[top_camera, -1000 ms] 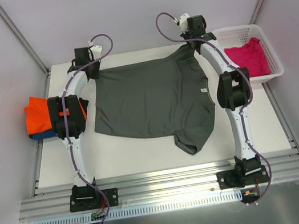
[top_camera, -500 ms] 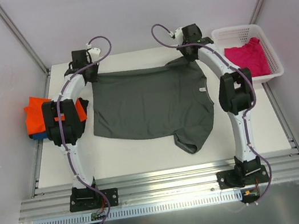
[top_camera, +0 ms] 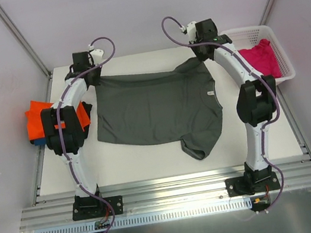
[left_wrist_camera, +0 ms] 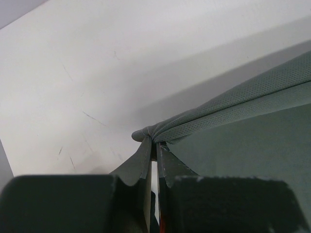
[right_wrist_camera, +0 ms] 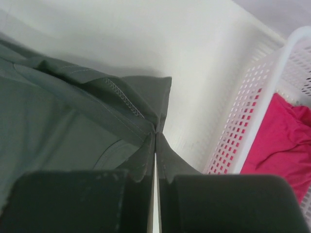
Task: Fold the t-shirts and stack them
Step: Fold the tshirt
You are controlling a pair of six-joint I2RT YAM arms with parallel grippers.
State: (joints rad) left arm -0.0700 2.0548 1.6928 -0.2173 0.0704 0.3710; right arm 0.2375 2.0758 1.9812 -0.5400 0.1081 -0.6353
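A dark grey t-shirt (top_camera: 157, 107) lies spread across the table's middle, its far edge lifted and stretched between both arms. My left gripper (top_camera: 96, 78) is shut on its far left corner, a pinched wad of cloth (left_wrist_camera: 148, 132) at the fingertips. My right gripper (top_camera: 201, 59) is shut on the far right sleeve (right_wrist_camera: 146, 104). A folded bright orange t-shirt (top_camera: 38, 119) lies on a blue one (top_camera: 40, 140) at the left edge, partly hidden by the left arm. A magenta pink t-shirt (top_camera: 259, 59) sits crumpled in the basket.
The white mesh basket (top_camera: 283, 63) stands at the far right corner, close to the right gripper; its wall (right_wrist_camera: 252, 121) shows in the right wrist view. Grey enclosure walls surround the table. Bare table (top_camera: 127, 160) lies in front of the grey shirt.
The right gripper has carried the shirt's far edge a little nearer and then back toward the basket. The far hem now sags a little between the grippers. The left elbow has swung left.
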